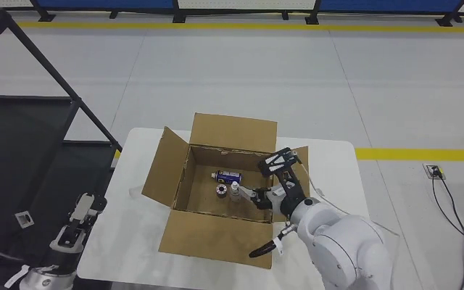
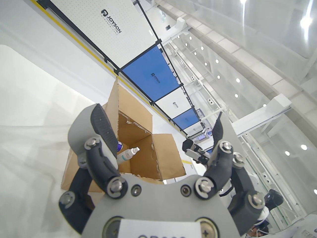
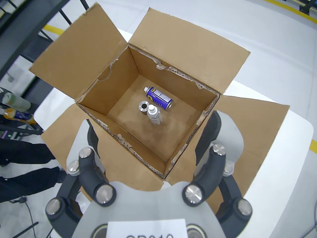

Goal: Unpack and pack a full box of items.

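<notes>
3 items sit on the box [image 3: 173, 58] floor, mid-box. The can [image 3: 158, 98] lies flat, the steel cylinder [image 3: 144, 106] is just beside it, and the spray bottle [image 3: 154, 115] stands upright close to the cylinder.

Right gripper [image 3: 152, 130] hangs above the box's right side, jaws spread and empty. Left gripper [image 2: 159, 115] sits low off the table's left side, also spread and empty, pointed up over the box.

Reads as the unpack step: reach in for an item. The bottle is the tallest, so a likely pick. That needs a straight drop past the rim and a pinch across the body without knocking the cylinder.

Walls are deep, rim edges torn, four flaps splayed outward. There is floor room all around the cluster. The table [image 3: 292, 134] strip past the right flap is a likely set-down.
</notes>
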`<action>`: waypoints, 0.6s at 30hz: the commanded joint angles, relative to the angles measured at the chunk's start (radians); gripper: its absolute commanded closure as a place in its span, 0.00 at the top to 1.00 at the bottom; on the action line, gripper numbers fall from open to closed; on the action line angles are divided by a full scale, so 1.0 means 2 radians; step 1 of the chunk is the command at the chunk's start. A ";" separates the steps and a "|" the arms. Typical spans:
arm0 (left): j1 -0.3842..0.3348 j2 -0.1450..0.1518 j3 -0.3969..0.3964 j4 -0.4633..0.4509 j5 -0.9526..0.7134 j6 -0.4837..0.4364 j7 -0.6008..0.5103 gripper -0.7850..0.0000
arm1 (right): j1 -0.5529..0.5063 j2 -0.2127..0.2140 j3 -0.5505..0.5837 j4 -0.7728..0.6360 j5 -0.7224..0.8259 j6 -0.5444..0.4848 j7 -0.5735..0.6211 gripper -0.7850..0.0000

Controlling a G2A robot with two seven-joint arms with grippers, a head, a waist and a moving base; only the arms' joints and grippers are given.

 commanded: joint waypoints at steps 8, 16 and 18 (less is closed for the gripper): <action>-0.052 0.008 0.043 0.051 0.076 0.004 -0.012 1.00 | -0.051 0.011 0.128 -0.019 0.119 0.002 0.009 1.00; -0.073 0.013 0.086 0.067 0.109 0.000 -0.030 1.00 | -0.058 0.020 0.186 0.021 0.186 0.006 0.038 1.00; -0.076 0.014 0.096 0.068 0.118 -0.003 -0.032 1.00 | -0.051 0.023 0.190 0.040 0.189 0.008 0.052 1.00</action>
